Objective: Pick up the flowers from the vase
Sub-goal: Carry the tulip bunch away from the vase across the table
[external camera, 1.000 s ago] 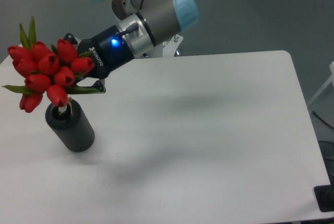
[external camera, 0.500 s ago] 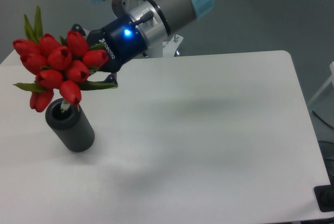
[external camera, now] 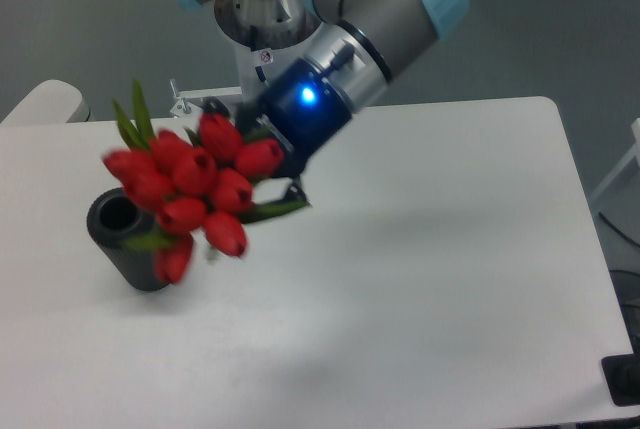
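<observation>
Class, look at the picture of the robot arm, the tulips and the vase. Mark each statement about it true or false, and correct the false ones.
1. The flowers stand with their stems inside the vase. False: they are out of it, held up beside it, and its mouth shows empty.
2. The gripper holds the bunch. True.
3. The vase lies tipped over on the table. False: it stands upright near the left edge.
4. The tulip buds are red with green leaves. True.
5. A blue light glows on the arm near the gripper. True.
6. The vase is white. False: it is dark grey to black.
</observation>
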Controlling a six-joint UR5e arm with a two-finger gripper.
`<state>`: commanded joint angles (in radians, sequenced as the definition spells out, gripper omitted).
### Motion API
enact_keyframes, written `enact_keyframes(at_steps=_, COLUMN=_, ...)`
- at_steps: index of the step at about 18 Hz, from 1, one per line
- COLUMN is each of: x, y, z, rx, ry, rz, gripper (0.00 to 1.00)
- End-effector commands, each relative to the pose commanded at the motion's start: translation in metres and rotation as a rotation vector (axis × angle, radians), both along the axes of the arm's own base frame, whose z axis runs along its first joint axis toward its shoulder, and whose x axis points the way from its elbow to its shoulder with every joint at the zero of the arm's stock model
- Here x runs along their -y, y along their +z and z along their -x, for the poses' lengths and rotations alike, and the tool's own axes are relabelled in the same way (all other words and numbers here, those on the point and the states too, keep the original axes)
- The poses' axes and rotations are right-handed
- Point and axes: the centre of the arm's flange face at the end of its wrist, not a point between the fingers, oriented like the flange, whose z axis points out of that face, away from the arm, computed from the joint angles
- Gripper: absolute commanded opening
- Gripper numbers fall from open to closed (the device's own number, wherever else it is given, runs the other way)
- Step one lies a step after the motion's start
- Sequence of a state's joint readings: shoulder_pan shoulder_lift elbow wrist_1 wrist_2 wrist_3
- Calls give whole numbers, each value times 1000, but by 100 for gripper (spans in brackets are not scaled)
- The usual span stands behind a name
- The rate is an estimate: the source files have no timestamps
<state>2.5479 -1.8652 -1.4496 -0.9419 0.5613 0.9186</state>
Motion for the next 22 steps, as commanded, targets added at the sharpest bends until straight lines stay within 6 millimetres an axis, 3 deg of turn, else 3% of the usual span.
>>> enact_keyframes(at_steps=6, x=12, y=-32, z=38, rx=-236, ry=44, rz=184, gripper=0)
enact_keyframes(at_steps=12, x=22, y=-73, z=58, rx=-373, ry=51, rz=383, gripper=0)
enact_keyframes(at_steps=17, x=39, y=-97, z=79, rx=-372, ry=86, rz=558, gripper=0)
enact_keyframes(at_steps=22, x=35, y=-118, z=94, rx=-383, ry=73, rz=724, gripper=0)
